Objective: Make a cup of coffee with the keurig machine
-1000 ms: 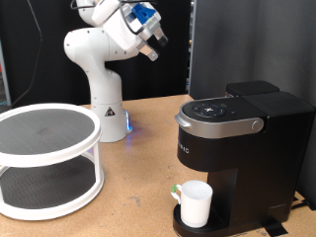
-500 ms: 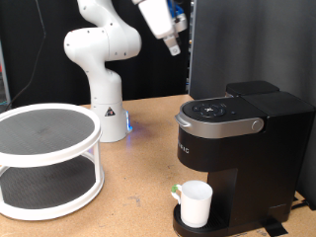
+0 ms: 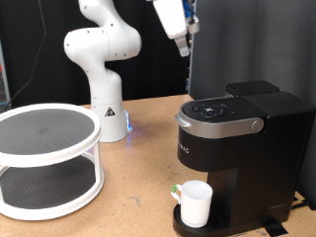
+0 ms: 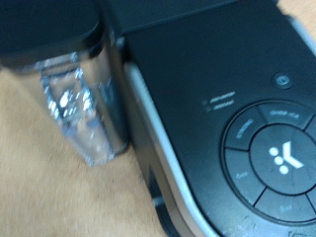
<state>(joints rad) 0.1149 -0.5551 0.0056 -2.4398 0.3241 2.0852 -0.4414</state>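
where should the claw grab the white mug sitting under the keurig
Grip the small white cylindrical mug across its upper wall or rim, coming from the exterior view's bottom-left. It stands upright on the drip base, the black boxy keurig machine overhangs it and blocks behind, and its green-marked handle juts left.

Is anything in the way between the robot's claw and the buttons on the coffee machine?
Nothing visible is. The gripper hangs high above the keurig machine, with only open air between it and the buttons on the lid. The cup already sits on the drip base, well below.
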